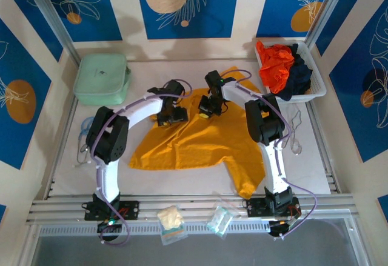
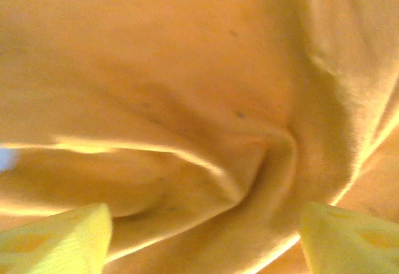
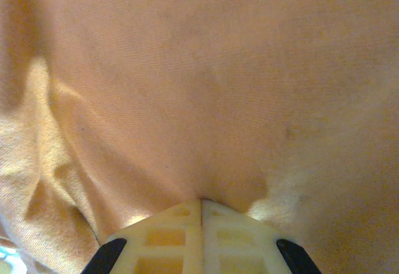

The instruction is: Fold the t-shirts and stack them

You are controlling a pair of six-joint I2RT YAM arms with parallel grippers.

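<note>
Mint-green case (image 1: 101, 79) near golden-yellow t-shirt (image 1: 194, 142)

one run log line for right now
left gripper open over yellow shirt | right gripper shut on yellow shirt | orange shirt, navy shirt in basket

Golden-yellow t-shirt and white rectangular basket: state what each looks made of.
Golden-yellow t-shirt: soft matte cloth, probably cotton knit; it lies in loose folds and shows fine fabric grain up close. White rectangular basket: apparently rigid plastic, smooth finish; its thin walls stand stiff.
</note>
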